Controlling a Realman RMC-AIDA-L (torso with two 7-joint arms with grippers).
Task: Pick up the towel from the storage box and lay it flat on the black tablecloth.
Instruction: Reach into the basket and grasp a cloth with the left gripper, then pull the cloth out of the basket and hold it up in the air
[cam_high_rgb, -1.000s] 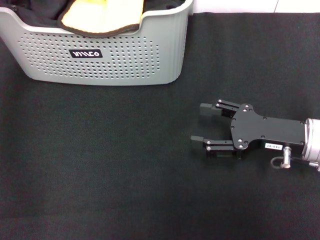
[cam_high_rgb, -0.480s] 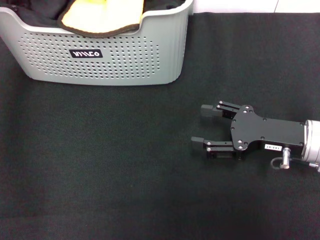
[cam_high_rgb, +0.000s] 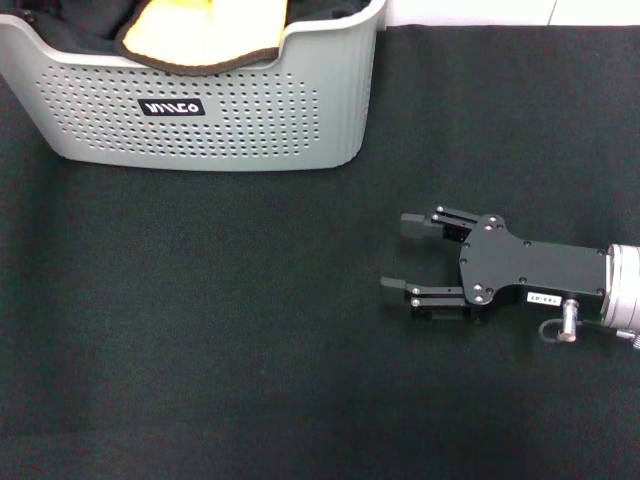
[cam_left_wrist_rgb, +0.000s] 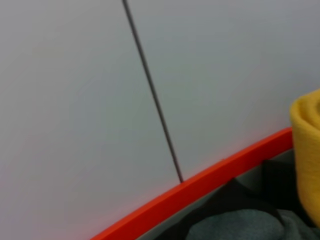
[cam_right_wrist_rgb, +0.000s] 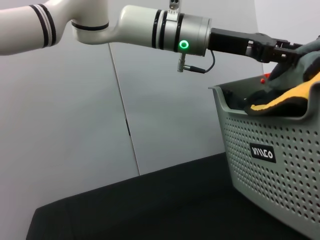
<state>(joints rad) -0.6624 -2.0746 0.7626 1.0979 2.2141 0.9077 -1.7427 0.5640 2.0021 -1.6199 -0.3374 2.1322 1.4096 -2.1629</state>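
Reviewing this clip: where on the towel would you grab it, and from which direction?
Probably from above, on the raised fold of the towel that drapes over the notch in the box rim. That hump stands clear of the walls, so fingers could pinch it without touching plastic. The left end effector is already over it; the right end effector hovers open above the tablecloth.

The towel (cam_high_rgb: 205, 35) (mostly inside the storage box (cam_high_rgb: 250, 120)) is cut off by the frame's top.

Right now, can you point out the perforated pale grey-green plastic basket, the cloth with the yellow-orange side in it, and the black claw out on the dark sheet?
Perforated pale grey-green plastic basket (cam_high_rgb: 250, 120), head view: front wall.
Yellow-backed cloth (cam_high_rgb: 205, 35), head view: yellow face.
Right gripper (cam_high_rgb: 402, 255), head view: between its open jaws.
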